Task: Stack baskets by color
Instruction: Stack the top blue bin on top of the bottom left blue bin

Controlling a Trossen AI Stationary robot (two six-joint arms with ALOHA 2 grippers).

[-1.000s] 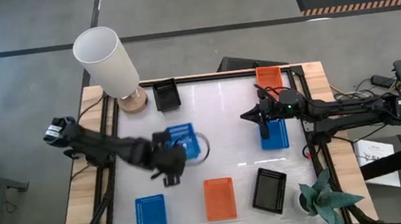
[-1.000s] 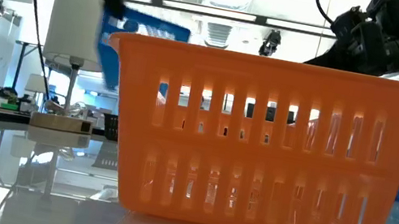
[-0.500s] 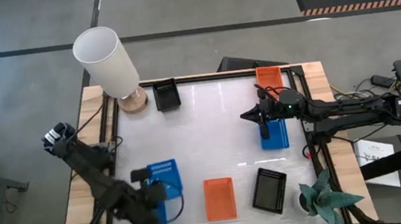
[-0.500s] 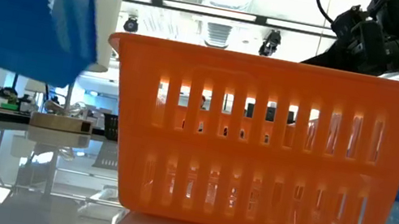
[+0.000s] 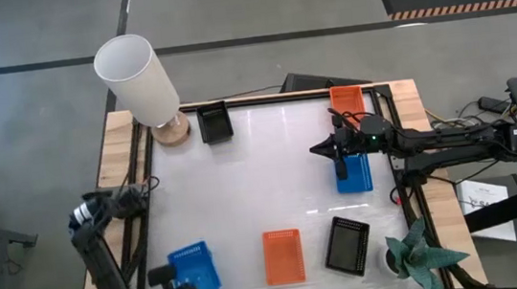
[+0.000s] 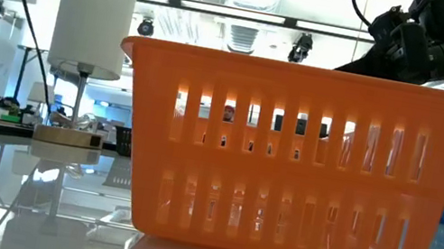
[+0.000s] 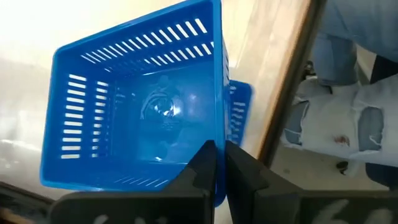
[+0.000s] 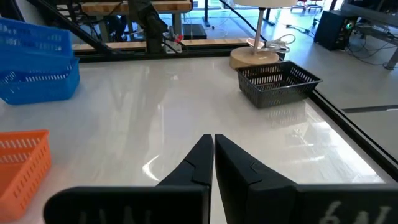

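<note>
My left gripper [image 7: 221,163] is over the table's near left corner, shut on a blue basket [image 5: 193,268]. A second blue basket [image 7: 240,104] lies on the table right under the held one. My right gripper [image 5: 339,161] is shut on nothing and hangs over a third blue basket [image 5: 354,175] at the right. One orange basket [image 5: 283,255] and one black basket [image 5: 347,245] lie near the front edge. Another orange basket [image 5: 347,100] sits at the far right and another black one [image 5: 215,122] at the far left. My left gripper pinches one side wall of the blue basket at its rim [image 7: 217,134], one finger inside the basket and one outside. The fingers come steeply from above. The basket hangs open side up, tilted, over the second blue basket; I cannot tell whether the two touch.
A tall white lamp [image 5: 139,78] on a wooden foot stands at the far left corner. A green plant [image 5: 420,253] sits at the near right corner. A person's legs [image 7: 345,118] show beyond the table's near left edge. The table's middle is bare.
My left gripper has carried the blue basket from the table's middle toward the near left corner, over the blue basket lying there. Its wrist has turned only a little on the way, so the held basket has kept nearly the same heading. The gripper has stayed shut on it.
</note>
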